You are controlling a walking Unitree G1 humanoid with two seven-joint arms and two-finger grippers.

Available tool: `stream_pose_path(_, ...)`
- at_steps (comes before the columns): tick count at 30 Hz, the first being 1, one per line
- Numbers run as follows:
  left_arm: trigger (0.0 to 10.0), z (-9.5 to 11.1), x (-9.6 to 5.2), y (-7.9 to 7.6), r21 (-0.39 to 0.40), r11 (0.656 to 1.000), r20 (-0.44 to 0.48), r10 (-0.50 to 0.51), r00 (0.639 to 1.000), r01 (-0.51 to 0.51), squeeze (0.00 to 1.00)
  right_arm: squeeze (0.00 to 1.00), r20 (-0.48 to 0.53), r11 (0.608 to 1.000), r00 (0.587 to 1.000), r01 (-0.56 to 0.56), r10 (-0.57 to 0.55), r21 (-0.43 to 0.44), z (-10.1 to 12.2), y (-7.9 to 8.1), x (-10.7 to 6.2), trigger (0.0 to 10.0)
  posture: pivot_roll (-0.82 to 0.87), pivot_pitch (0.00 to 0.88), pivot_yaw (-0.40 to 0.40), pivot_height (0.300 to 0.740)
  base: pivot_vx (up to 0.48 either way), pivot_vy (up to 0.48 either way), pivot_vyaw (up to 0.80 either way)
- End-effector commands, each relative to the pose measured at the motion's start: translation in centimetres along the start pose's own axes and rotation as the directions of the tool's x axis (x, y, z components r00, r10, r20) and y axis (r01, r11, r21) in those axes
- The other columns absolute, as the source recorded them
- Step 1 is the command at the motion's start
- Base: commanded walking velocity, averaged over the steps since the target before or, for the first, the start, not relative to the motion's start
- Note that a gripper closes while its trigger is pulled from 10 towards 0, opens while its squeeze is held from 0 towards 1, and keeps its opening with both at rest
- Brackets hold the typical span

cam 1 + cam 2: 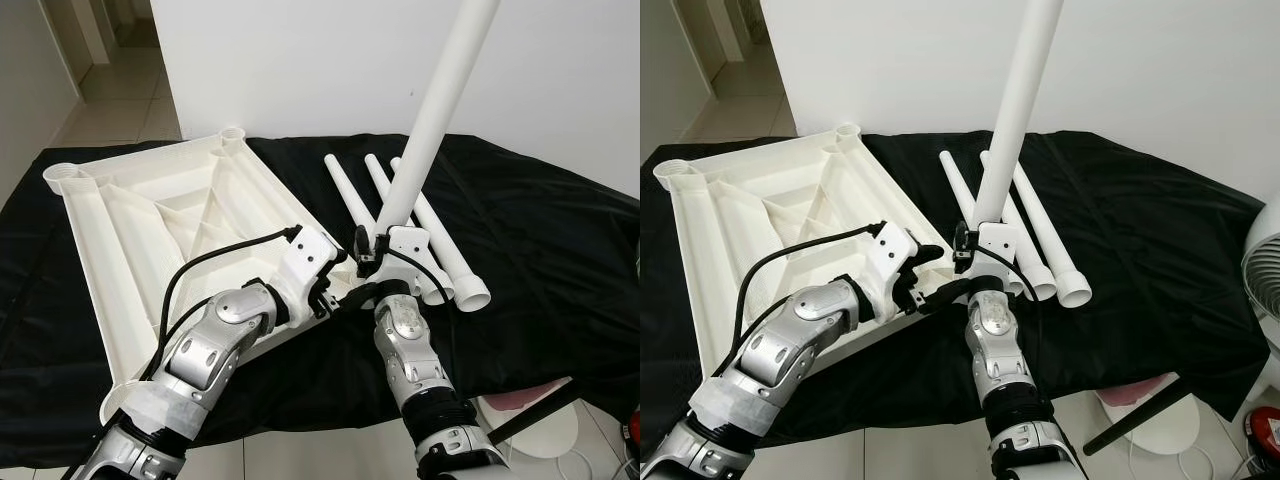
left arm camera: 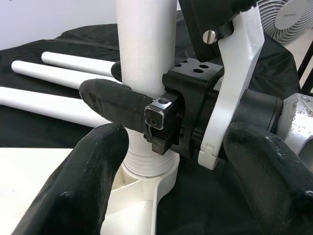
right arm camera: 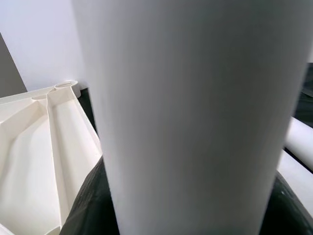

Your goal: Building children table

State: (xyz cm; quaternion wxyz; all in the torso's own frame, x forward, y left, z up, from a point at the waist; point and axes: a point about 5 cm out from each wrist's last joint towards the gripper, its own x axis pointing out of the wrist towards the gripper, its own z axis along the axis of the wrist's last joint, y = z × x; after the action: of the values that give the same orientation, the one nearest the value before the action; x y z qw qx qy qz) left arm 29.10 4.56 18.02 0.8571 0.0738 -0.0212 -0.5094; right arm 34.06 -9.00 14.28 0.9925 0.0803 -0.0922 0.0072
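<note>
Table leg stands upright in the right hand, clamped near its base, seated in the corner socket of the overturned white tabletop. Left hand hovers open just beside it. Three spare legs lie on the black cloth.

Tabletop left of 3 legs, on cloth
</note>
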Motion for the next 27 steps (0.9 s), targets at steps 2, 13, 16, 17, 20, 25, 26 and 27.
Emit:
stream_pose_path(2, 10.0, 0.0, 0.2, -0.2, 0.008, 1.000, -0.004, -0.013, 1.000, 0.014, 0.00, 0.00, -0.119, 0.990, 0.987, 0.118, -0.108, 0.079, -2.1, -0.6, -0.7, 10.0, 0.03, 0.038, 0.020, 0.740, 0.000, 0.000, 0.00)
stream_pose_path(13, 10.0, 0.2, 0.3, -0.2, 0.008, 1.000, 0.003, -0.009, 1.000, 0.009, 0.00, 0.00, -0.021, 1.000, 1.000, -0.001, 0.000, -0.004, -0.4, 1.0, -0.1, 10.0, 0.03, 0.035, 0.015, 0.740, 0.000, 0.000, 0.00)
stream_pose_path(16, 10.0, 0.2, 0.3, -0.2, 0.008, 1.000, 0.003, -0.009, 1.000, 0.009, 0.00, 0.00, -0.003, 0.999, 1.000, -0.027, 0.027, -0.030, -0.2, 1.2, -0.1, 10.0, 0.03, 0.034, 0.013, 0.740, 0.000, 0.000, 0.00)
stream_pose_path(17, 10.0, 0.2, 0.3, -0.2, 0.008, 1.000, 0.004, -0.009, 1.000, 0.009, 0.00, 0.00, 0.000, 0.999, 0.999, -0.033, 0.033, -0.034, -0.1, 1.2, -0.1, 10.0, 0.03, 0.034, 0.013, 0.740, 0.000, 0.000, 0.00)
stream_pose_path(20, 10.0, 0.2, 0.3, -0.3, 0.008, 1.000, 0.004, -0.009, 1.000, 0.009, 0.00, 0.00, -0.005, 0.996, 0.997, -0.077, 0.077, -0.046, -0.3, 1.4, -0.2, 10.0, 0.03, 0.037, 0.011, 0.740, 0.000, 0.000, 0.00)
stream_pose_path(25, 10.0, 0.2, 0.3, -0.3, 0.006, 1.000, 0.006, -0.007, 1.000, 0.007, 0.00, 0.00, -0.020, 0.989, 0.989, -0.149, 0.149, -0.024, -0.5, 1.5, -0.4, 10.0, 0.03, 0.038, 0.006, 0.740, 0.000, 0.000, 0.00)
stream_pose_path(26, 10.0, 0.1, 0.3, -0.3, 0.006, 1.000, 0.006, -0.006, 1.000, 0.006, 0.00, 0.00, -0.014, 0.987, 0.988, -0.156, 0.156, -0.024, -0.5, 1.4, -0.5, 10.0, 0.03, 0.039, 0.005, 0.740, 0.000, 0.000, 0.00)
stream_pose_path(27, 10.0, 0.1, 0.3, -0.3, 0.005, 1.000, 0.007, -0.005, 1.000, 0.005, 0.00, 0.00, -0.014, 0.986, 0.986, -0.166, 0.166, -0.021, -0.5, 1.3, -0.6, 10.0, 0.03, 0.039, 0.005, 0.740, 0.000, 0.000, 0.00)
